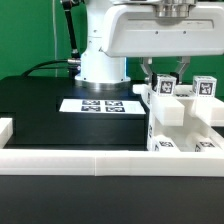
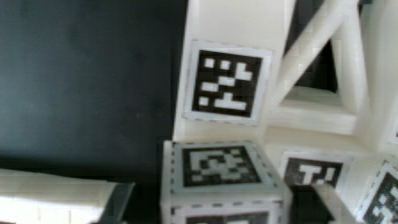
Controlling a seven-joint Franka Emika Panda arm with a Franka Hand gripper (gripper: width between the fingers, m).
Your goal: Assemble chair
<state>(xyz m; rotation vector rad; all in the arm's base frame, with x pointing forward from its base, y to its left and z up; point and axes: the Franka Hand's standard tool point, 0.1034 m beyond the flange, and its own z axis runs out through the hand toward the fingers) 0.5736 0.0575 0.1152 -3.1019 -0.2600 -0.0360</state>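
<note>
Ext. view: white arm reaches down over a black table [image 1: 35,100]. Its claw [image 1: 166,72] hangs right above the chair [image 1: 180,115], a cluster of white blocky tagged parts. Dark fingers [image 1: 151,71] sit at the parts' top edge; can't tell if they're spread, pressed together or pinching a part. Beyond the claw, toward the arm's base, lies the marker board [image 1: 102,104]. A low white rail [image 1: 110,160] runs in front of the chair.

Wrist view: close-up only, both fingers visible at the bottom edge. Shows chair [image 2: 240,120] detail the ext. view lacks: a tall tagged post, slanted struts beside it, tagged blocks nearer the lens.
</note>
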